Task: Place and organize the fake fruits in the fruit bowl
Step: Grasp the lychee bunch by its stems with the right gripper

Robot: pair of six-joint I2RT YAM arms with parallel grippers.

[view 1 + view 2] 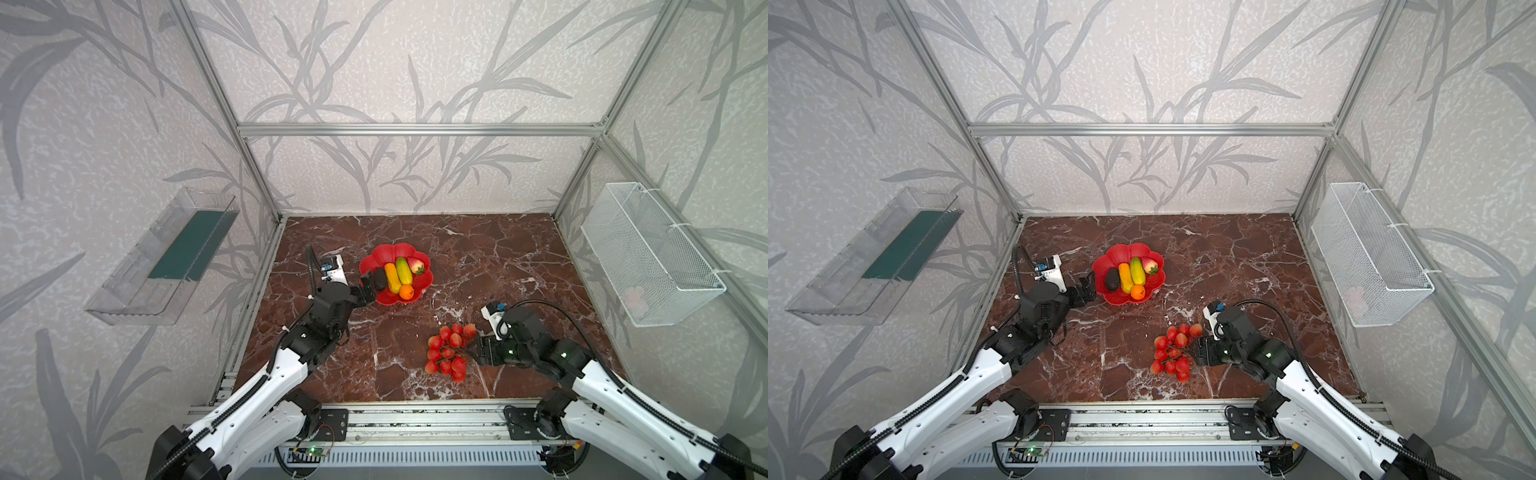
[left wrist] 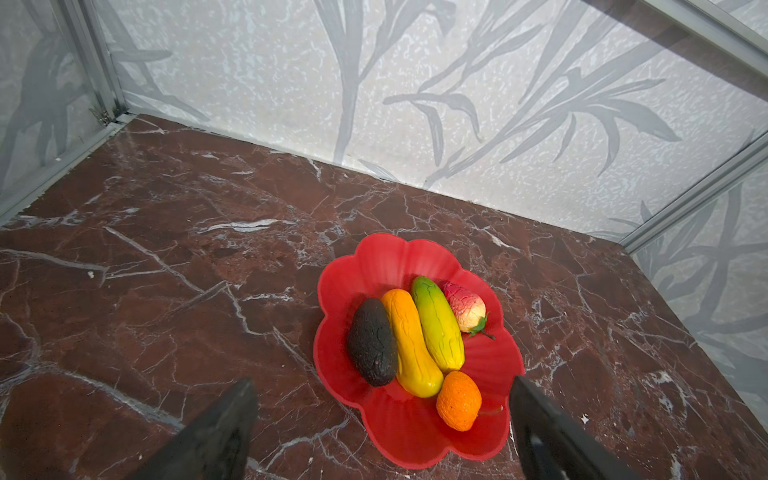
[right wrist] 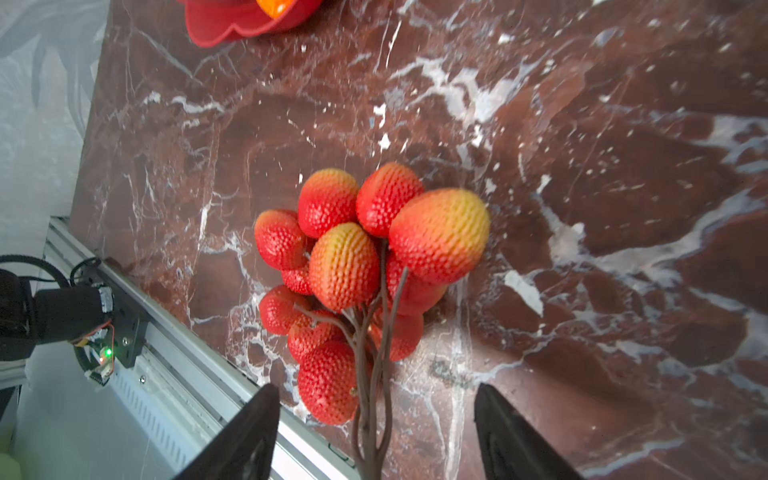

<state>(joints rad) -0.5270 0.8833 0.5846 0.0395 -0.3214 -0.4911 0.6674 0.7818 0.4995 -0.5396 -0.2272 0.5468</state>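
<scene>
The red fruit bowl (image 1: 386, 252) (image 1: 1121, 254) (image 2: 374, 266) holds a dark avocado (image 2: 372, 347), an orange-yellow mango (image 2: 409, 345), a yellow-green mango (image 2: 438, 324), a strawberry (image 2: 465, 307) and a small tangerine (image 2: 458, 401), lying side by side. My left gripper (image 1: 369, 289) (image 2: 382, 379) stands open at the bowl's near left rim, holding nothing. A bunch of red balls (image 1: 448, 351) (image 1: 1173, 351) (image 3: 357, 257) lies on the marble in front of the bowl. My right gripper (image 1: 471, 352) (image 3: 375, 386) is open, its jaws on either side of the bunch's brown stem (image 3: 370, 415) without touching it.
A white wire basket (image 1: 648, 253) hangs on the right wall and a clear plastic shelf (image 1: 166, 257) on the left wall. An aluminium rail (image 1: 415, 419) runs along the table's front edge, close behind the bunch in the right wrist view. Walls close in three sides.
</scene>
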